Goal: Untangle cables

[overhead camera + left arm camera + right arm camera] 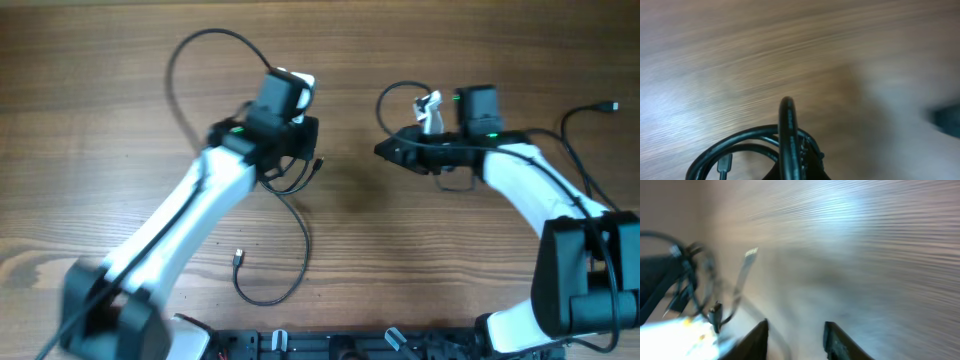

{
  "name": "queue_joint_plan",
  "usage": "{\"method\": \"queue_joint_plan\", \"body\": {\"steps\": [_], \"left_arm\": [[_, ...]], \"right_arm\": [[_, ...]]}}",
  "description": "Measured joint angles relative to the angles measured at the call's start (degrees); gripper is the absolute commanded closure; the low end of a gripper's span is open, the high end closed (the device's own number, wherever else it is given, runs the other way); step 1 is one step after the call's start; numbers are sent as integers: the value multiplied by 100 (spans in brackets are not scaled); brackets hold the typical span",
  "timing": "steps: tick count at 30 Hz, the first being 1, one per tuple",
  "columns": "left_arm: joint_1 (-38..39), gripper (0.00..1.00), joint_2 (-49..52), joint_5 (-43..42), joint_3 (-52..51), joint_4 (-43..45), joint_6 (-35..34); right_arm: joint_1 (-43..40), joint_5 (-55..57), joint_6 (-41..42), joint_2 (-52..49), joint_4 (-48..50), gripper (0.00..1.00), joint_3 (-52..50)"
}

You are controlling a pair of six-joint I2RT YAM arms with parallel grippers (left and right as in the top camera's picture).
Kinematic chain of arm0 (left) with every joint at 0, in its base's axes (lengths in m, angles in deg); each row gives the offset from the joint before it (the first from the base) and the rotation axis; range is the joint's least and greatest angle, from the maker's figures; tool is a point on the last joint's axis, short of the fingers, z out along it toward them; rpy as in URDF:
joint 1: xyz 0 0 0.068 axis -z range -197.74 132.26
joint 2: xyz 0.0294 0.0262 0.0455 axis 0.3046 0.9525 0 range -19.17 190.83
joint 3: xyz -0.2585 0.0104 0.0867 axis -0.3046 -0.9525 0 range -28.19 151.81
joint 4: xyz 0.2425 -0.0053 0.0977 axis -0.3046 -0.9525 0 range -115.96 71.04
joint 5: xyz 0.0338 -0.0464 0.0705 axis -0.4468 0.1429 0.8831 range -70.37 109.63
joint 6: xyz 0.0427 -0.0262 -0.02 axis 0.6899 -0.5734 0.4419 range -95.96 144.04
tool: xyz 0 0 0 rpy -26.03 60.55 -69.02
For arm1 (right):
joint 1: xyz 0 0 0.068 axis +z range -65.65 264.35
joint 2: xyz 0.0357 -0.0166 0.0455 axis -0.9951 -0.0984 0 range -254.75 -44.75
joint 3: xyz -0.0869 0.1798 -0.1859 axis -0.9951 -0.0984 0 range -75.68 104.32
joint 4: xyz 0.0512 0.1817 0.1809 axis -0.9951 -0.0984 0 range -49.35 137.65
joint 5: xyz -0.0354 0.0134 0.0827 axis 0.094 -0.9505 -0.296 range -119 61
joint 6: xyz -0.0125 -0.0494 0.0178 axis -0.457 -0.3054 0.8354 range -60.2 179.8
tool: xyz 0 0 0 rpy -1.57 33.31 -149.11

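- The cables [306, 240] lie across the middle of the table [100, 150]. A tail curls toward six o'clock of the left gripper [303, 140], ending in a free plug [240, 258].
- Another cord [590, 108] lies near the table's three o'clock edge, well apart.
- The left gripper is pressed together, seemingly pinching the bundle where strands cross. Its wrist view shows a cord rising from the grip.
- The right gripper's fingers stand apart with nothing between them. Its view is blurred.
- To do this step well, keep the left pinch firm and have the right take a single strand close to the crossing.
- Draw it slowly toward three o'clock, and ease off if a loop tightens rather than slides.
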Motion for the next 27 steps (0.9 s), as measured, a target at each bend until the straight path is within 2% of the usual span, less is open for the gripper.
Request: {"method": "queue_joint_plan", "body": {"steps": [3, 9, 15, 22, 27], "left_arm": [[-446, 96, -776, -1982, 2, -275, 791], [-1233, 96, -922, -4916, 2, -1025, 2356], [-2072, 96, -911, -6227, 4, -1351, 2879], [-2752, 96, -531, -6763, -72, -1683, 2804], [-2789, 96, 372, -7490, -190, -1690, 2592]], "right_arm": [[-170, -1718, -935, 0, -151, 54, 0], [743, -2861, -1725, 0, -175, 60, 0], [1198, -3399, -1779, 0, 415, 73, -26], [1207, -3499, -247, 0, 2192, 71, -59], [1615, -3064, 1860, 24, 4446, 70, -66]]}}
